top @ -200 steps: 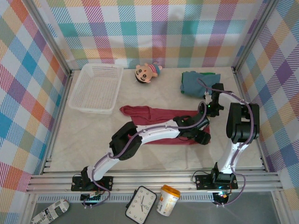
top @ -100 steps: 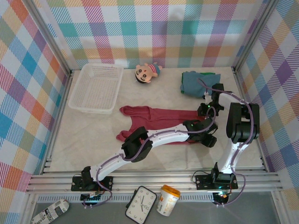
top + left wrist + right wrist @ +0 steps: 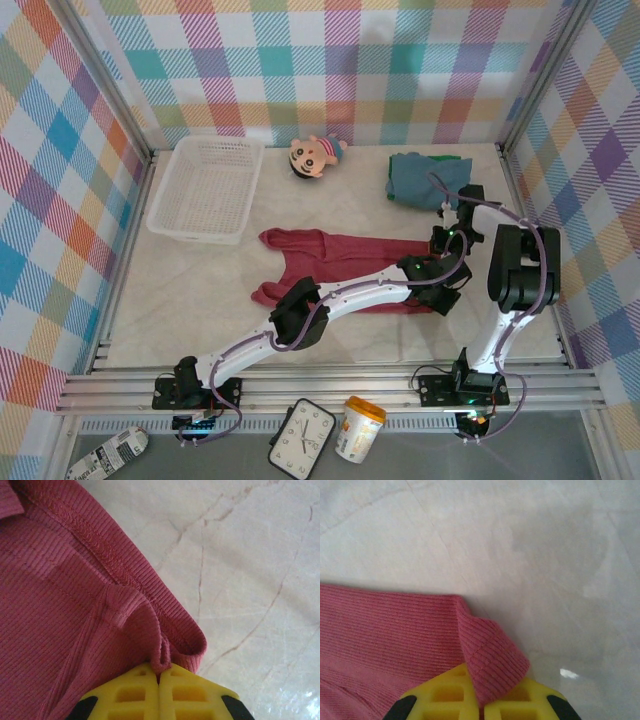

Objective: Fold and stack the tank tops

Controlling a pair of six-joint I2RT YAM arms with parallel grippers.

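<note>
The dark red tank top (image 3: 335, 255) lies flat across the middle of the table. My left gripper (image 3: 159, 672) is shut on a small bunched fold at its near right hem corner (image 3: 165, 650). My right gripper (image 3: 481, 700) is shut on the far right corner, where a flap of ribbed cloth (image 3: 490, 655) curls up between the yellow fingers. In the top view the left gripper (image 3: 440, 287) and the right gripper (image 3: 446, 243) sit close together at the top's right end. A blue-grey tank top (image 3: 412, 180) lies folded at the back right, with a green tank top (image 3: 452, 160) peeking out under it.
A white mesh basket (image 3: 195, 236) stands at the back left. A big-headed doll (image 3: 312, 157) lies at the back middle. My left arm (image 3: 350, 292) stretches diagonally over the red top. Bare marble table (image 3: 180, 300) lies at the near left.
Both grippers have shut on the right corners of the red top. My left arm has reached further right, uncovering the top's near left strap.
</note>
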